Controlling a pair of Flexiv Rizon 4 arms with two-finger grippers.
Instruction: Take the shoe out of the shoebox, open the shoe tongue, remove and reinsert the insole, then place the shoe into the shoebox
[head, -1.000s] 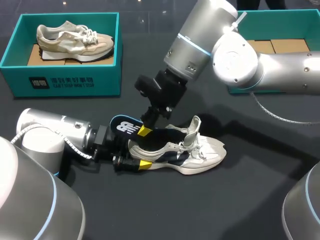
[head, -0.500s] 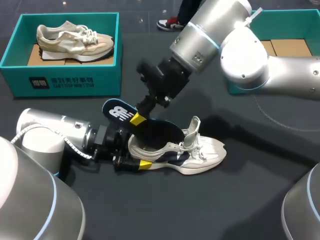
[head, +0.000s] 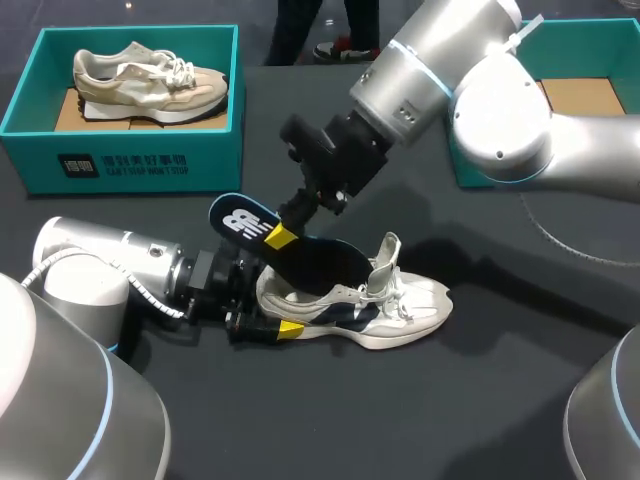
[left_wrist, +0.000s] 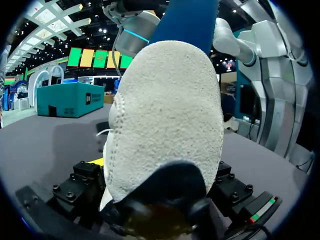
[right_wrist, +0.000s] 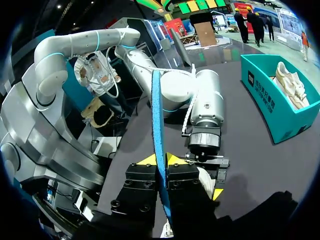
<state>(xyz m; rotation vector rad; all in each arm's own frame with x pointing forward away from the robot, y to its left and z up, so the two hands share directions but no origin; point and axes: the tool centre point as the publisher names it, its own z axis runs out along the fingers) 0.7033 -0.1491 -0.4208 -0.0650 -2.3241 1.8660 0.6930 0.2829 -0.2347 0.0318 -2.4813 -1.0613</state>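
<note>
1. While the left gripper (head: 272, 308) is clamping the shoe (head: 400, 305) by its heel from 9 o'clock, fingers closed on either side, the shoe is lying on its sole at the table's middle with its toe pointing to 3 o'clock.
2. The right gripper (head: 284, 237), reaching in from 1 o'clock, is pinching the insole (head: 320, 262), its fingers closed on both faces close to the heel end.
3. That heel end is standing clear of the collar, tilted up toward 10 o'clock, while the front part is sitting inside the shoe beneath the tongue (head: 388, 255).
4. Judging from this, the insole step is under way, most likely the removal, with roughly half the task left.
5. To do it well, the right arm should be drawing along the insole's own line, up and back toward 10 o'clock, not straight up, so the forefoot is sliding out flat rather than folding.
6. The left grip should be holding firm, or the shoe may be dragged along or tipped.
7. The tongue and laces are a likely snag point.
8. One box (head: 120, 160) at 10 o'clock is holding another shoe (head: 150, 80); a second box (head: 600, 40) is sitting at 2 o'clock, both well apart from the work.
</note>
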